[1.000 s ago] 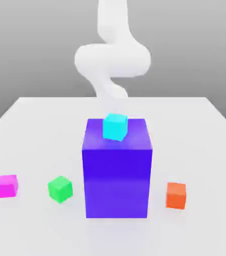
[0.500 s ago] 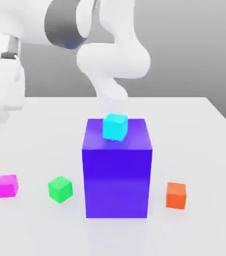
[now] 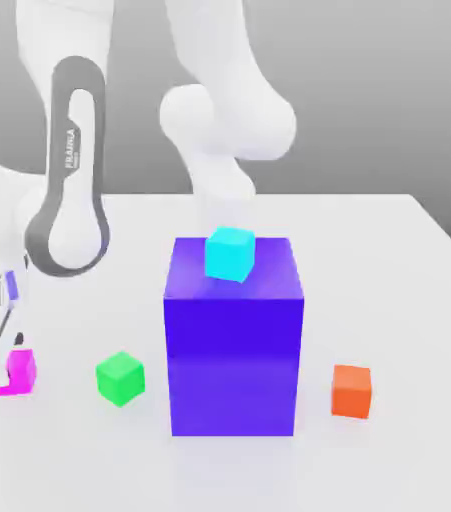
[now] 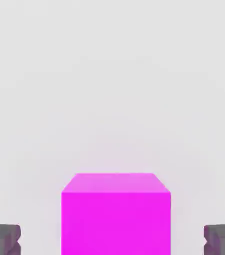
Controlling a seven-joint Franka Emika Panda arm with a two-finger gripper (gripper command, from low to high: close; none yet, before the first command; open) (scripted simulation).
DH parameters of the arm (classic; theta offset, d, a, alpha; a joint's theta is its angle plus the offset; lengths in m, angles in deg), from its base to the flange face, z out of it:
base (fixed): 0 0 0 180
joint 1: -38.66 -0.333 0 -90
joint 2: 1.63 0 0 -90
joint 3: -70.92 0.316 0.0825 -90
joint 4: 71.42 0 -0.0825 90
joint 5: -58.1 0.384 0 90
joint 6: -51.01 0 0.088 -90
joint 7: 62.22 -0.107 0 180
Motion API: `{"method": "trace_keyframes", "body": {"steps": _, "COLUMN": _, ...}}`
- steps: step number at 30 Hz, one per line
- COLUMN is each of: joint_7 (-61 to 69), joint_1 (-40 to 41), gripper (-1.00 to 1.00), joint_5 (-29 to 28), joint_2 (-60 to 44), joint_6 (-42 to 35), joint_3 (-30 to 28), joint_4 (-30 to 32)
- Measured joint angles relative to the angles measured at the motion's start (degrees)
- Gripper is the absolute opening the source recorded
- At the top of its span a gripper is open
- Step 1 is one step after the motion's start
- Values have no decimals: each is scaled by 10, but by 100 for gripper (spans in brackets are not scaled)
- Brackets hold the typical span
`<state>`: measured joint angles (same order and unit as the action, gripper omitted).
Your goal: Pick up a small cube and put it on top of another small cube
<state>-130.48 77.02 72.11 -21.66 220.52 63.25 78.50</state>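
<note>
Fingers [image 4: 3, 240] now beside magenta cube [image 4: 116, 224]

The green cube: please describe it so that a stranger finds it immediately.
Find the big blue-violet block in the exterior view. Just beside it, toward that view's left, sits a small cube. It is bright green, unlike its magenta, orange and cyan neighbours.

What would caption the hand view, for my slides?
Magenta cube between the open end effector's two fingers, a gap on either side.
</note>
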Motion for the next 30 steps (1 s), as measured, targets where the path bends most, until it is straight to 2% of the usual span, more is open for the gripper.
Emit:
{"method": "trace_keyframes", "body": {"steps": 6, "joint_7": 0, "joint_1": 5, "gripper": -100, "joint_5": 0, "joint_2": -3, "joint_6": 3, "joint_3": 5, "joint_4": 0}}
{"method": "trace_keyframes", "body": {"steps": 12, "joint_7": -58, "joint_1": -31, "gripper": -100, "joint_5": -76, "joint_2": 107, "joint_6": -81, "joint_3": -45, "joint_4": 25}}
{"method": "trace_keyframes", "body": {"steps": 23, "joint_7": -146, "joint_1": -118, "gripper": -100, "joint_5": -150, "joint_2": 330, "joint_6": -148, "joint_3": 43, "joint_4": 177}}
{"method": "trace_keyframes", "body": {"steps": 30, "joint_7": -149, "joint_1": -127, "gripper": -100, "joint_5": -150, "joint_2": 222, "joint_6": -34, "joint_3": 50, "joint_4": 183}}
